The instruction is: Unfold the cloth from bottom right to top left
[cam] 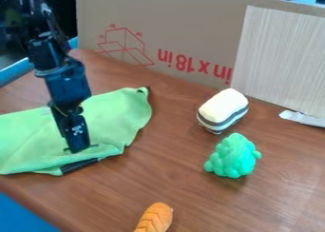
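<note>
Orange ridged toy (154, 218) lies foremost; green cloth (119, 116) could bunch if black gripper (79, 148), its opening indiscernible, pinches several layers.

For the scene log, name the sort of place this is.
Probably a robot test table: an arm over a green cloth, toy-like items and a cardboard panel behind.
</note>
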Controlling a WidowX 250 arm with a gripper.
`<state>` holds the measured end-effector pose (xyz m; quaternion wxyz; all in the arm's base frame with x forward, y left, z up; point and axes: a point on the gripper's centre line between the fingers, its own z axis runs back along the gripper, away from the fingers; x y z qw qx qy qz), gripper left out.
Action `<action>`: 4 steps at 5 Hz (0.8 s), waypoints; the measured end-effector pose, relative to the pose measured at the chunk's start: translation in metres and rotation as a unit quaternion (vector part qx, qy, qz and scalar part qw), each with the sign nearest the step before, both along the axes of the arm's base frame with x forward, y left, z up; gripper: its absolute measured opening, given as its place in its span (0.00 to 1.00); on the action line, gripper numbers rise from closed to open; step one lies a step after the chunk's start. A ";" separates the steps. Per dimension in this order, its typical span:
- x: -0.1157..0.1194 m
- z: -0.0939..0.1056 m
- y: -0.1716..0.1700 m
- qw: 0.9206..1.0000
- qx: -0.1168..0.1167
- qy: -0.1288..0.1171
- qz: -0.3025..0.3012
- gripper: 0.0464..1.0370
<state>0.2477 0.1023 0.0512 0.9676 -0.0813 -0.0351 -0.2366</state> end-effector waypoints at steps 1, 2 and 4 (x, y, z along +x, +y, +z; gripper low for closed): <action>-0.004 -0.004 -0.001 1.000 0.005 0.004 -0.013 0.96; -0.008 -0.010 0.001 1.000 0.014 0.008 -0.020 0.96; -0.012 -0.017 -0.004 0.999 0.025 0.014 -0.022 0.70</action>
